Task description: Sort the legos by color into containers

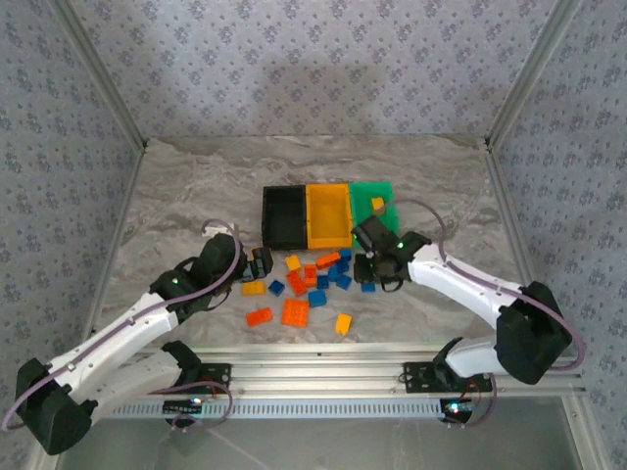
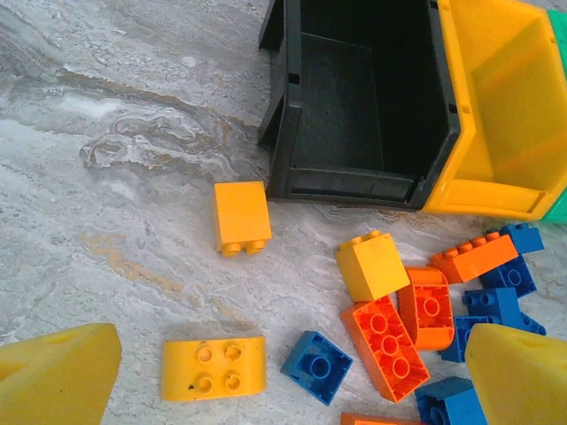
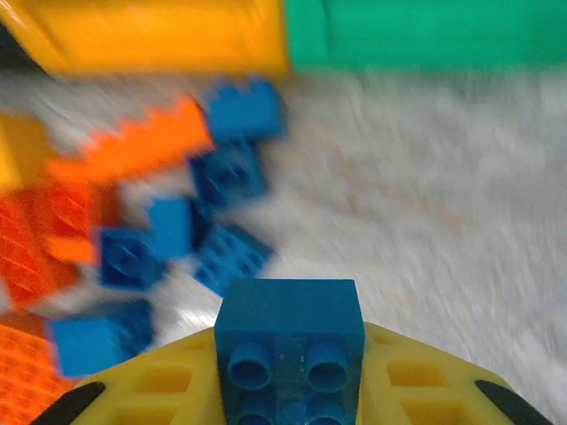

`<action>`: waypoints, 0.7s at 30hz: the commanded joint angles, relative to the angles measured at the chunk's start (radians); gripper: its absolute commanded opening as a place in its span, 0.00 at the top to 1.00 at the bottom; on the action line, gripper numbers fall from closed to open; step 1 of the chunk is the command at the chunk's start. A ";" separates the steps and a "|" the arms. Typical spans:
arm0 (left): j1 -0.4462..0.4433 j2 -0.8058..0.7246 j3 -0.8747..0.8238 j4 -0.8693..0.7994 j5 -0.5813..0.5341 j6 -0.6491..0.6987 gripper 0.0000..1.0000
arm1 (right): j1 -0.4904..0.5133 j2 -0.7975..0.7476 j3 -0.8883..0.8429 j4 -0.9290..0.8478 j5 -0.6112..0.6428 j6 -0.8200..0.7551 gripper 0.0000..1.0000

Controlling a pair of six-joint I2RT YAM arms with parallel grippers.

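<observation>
The legos (image 1: 313, 279) lie scattered on the marble table in front of three joined containers: black (image 1: 284, 217), yellow-orange (image 1: 328, 215) and green (image 1: 370, 201). My right gripper (image 1: 377, 264) hovers at the pile's right edge, just in front of the green bin. In the right wrist view the gripper (image 3: 288, 363) is shut on a blue lego (image 3: 288, 310), studs toward the camera. My left gripper (image 1: 260, 262) is open at the pile's left side. Between its yellow fingers (image 2: 53, 381) lie a yellow curved brick (image 2: 213, 367) and a blue brick (image 2: 316, 366).
A small yellow lego (image 1: 377, 205) sits in the green bin. In the left wrist view the black bin (image 2: 354, 186) stands just beyond a yellow brick (image 2: 241, 215), with orange bricks (image 2: 387, 347) to the right. Bare marble (image 1: 196, 186) spreads left of the bins.
</observation>
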 commanded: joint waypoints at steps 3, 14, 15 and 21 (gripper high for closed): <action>0.007 -0.015 -0.007 -0.034 -0.011 -0.018 0.00 | -0.037 0.150 0.223 0.113 0.019 -0.109 0.75; 0.011 -0.022 -0.013 -0.088 -0.028 -0.062 0.01 | -0.098 0.595 0.609 0.156 0.068 -0.142 0.72; 0.012 -0.022 -0.018 -0.086 -0.028 -0.067 0.01 | -0.098 0.612 0.623 0.152 0.069 -0.134 0.72; 0.020 -0.023 -0.033 -0.076 -0.005 -0.069 0.00 | -0.100 0.638 0.651 0.168 0.070 -0.112 0.60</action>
